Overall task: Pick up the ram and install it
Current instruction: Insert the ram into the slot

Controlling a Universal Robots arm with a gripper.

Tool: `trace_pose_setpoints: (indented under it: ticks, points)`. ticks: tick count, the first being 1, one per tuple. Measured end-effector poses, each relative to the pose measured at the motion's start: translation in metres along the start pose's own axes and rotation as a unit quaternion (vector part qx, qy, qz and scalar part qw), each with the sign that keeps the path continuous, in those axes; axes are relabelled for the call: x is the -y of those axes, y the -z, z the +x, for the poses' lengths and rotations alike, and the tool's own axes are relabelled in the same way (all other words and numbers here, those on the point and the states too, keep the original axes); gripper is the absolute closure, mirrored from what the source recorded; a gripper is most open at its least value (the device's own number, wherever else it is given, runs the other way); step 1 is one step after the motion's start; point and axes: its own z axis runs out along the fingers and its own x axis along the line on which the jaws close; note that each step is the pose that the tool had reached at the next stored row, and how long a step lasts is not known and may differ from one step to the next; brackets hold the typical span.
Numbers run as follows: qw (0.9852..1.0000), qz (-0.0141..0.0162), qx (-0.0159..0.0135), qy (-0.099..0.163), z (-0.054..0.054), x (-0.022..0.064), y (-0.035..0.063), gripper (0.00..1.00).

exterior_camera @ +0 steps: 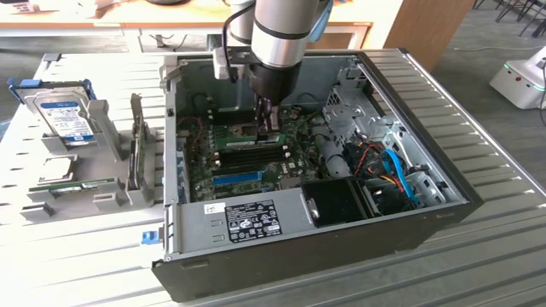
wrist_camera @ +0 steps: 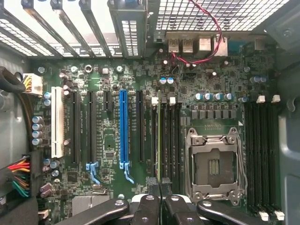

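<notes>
A slatted metal table (exterior_camera: 503,211) carries an open computer case (exterior_camera: 298,256) lying on its side. The robot arm (exterior_camera: 286,32) comes down from above into the case, near its middle. The green motherboard (exterior_camera: 290,163) (wrist_camera: 110,140) covers the case's floor. Outside the case, on the exterior view's left, a grey rack (exterior_camera: 111,192) holds an upright hard drive (exterior_camera: 68,115), with a thin green board (exterior_camera: 81,187) lying low in the rack.

Inside the case, the gripper (exterior_camera: 271,131) (wrist_camera: 159,201) hangs just above the motherboard. Its black fingers (wrist_camera: 147,208) are pinched almost together, grasping the ram (exterior_camera: 237,135) (wrist_camera: 159,140). The ram stands on edge among the black memory slots, between the long blue slot (wrist_camera: 123,126) (exterior_camera: 237,177) and the open CPU socket (wrist_camera: 213,164), closer to the socket. Whether the ram is fully seated in its slot cannot be told.
</notes>
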Motion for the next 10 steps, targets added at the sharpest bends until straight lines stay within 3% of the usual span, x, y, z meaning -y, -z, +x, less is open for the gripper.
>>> trace_pose_setpoints:
  ticks: [10]
  points:
    - [1.0, 0.0, 0.0, 0.0, 0.0003, 0.0004, -0.0092, 0.88]
